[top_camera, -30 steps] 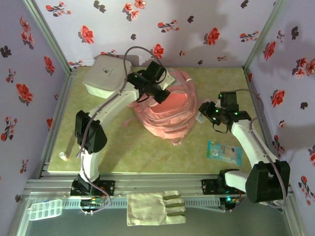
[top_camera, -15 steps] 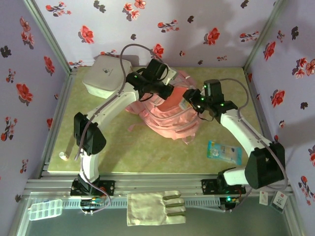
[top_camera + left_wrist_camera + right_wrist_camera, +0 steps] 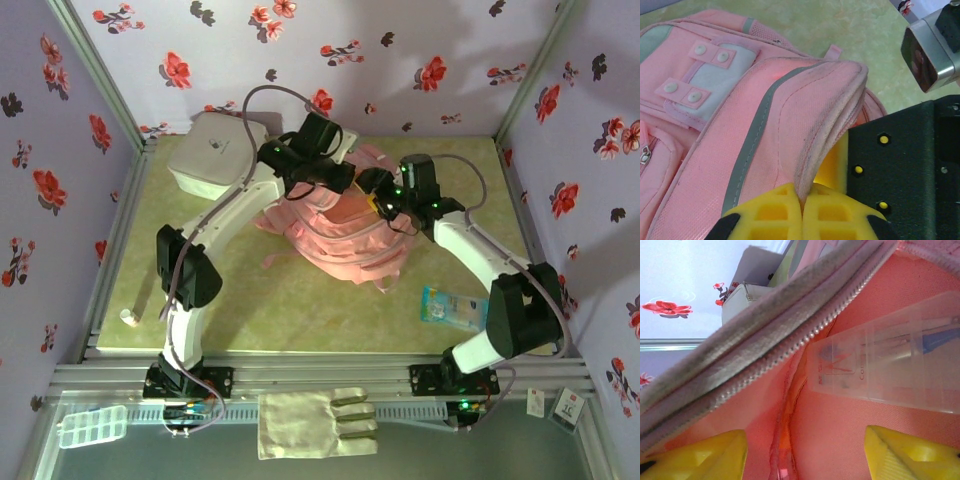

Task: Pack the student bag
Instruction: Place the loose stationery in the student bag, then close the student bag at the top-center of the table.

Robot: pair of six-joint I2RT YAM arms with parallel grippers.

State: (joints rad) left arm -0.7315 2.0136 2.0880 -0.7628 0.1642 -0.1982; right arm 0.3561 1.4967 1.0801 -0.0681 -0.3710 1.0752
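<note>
Looking down from above, we see the student bag (image 3: 335, 240) lying mid-table. The left gripper (image 3: 340, 182) reaches over its top edge and the right gripper (image 3: 376, 200) pokes into the opening just beside it. We judge that one lifts the flap so the other can load. Both sets of fingertips are lost among pink cloth and arm parts here. A white box (image 3: 215, 152) sits in the far left corner, and a printed packet (image 3: 455, 308) lies well apart from the bag.

From the left wrist, we see yellow fingers (image 3: 775, 212) pressed together on the rim of the bag's flap, pinching the cloth to hold the mouth wide. A black housing at the right hides what lies under the flap.

From the right wrist, we are inside the bag, with zip teeth above and pink lining all round. These fingers stand well apart with nothing between them. A clear pen case (image 3: 890, 370) rests on the lining just beyond, apparently let go. Its contents are blurred and it runs off the right edge.
</note>
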